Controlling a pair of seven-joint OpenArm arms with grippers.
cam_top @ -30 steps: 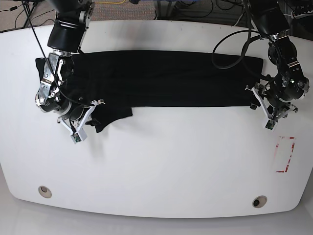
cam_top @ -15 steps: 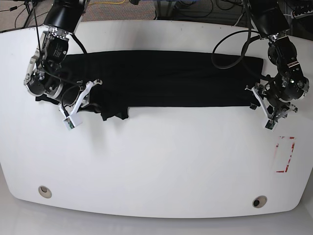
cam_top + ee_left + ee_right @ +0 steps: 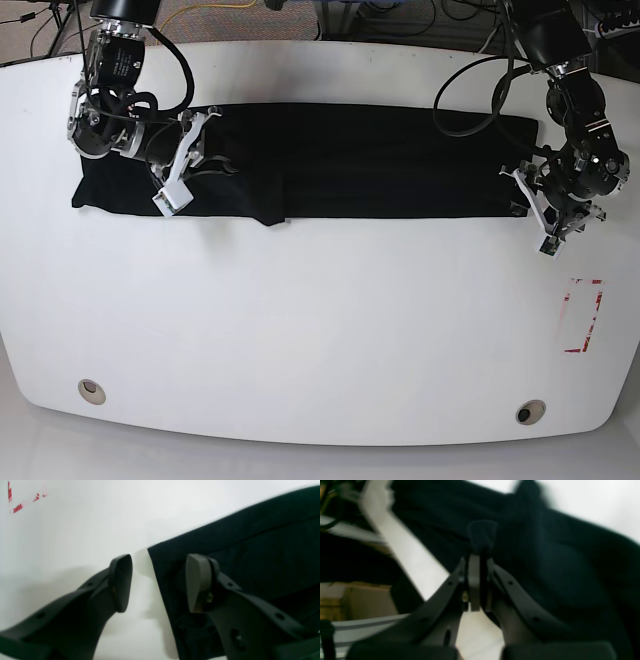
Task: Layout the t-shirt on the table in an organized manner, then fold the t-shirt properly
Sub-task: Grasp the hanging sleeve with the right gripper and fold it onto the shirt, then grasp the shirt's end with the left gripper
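The black t-shirt (image 3: pixel 360 160) lies as a long flat band across the far half of the white table (image 3: pixel 320 330). At its left end my right gripper (image 3: pixel 205 160) hovers over the cloth. The right wrist view shows this gripper (image 3: pixel 477 562) shut on a pinched tuft of t-shirt (image 3: pixel 557 567). At the band's right near corner my left gripper (image 3: pixel 522 205) is open. In the left wrist view this gripper (image 3: pixel 158 582) straddles the t-shirt (image 3: pixel 250 555) edge, one finger over cloth and one over bare table (image 3: pixel 75 530).
A red-and-white tape rectangle (image 3: pixel 583 315) marks the table's right side. Two round holes (image 3: pixel 91 390) (image 3: pixel 530 411) sit near the front edge. Black cables (image 3: pixel 470 100) loop over the shirt's far right. A cardboard box (image 3: pixel 357 600) stands beyond the table edge.
My right gripper has moved up and back with cloth in its grip. The flap that hung toward the front now lies within the band. The left arm has barely moved.
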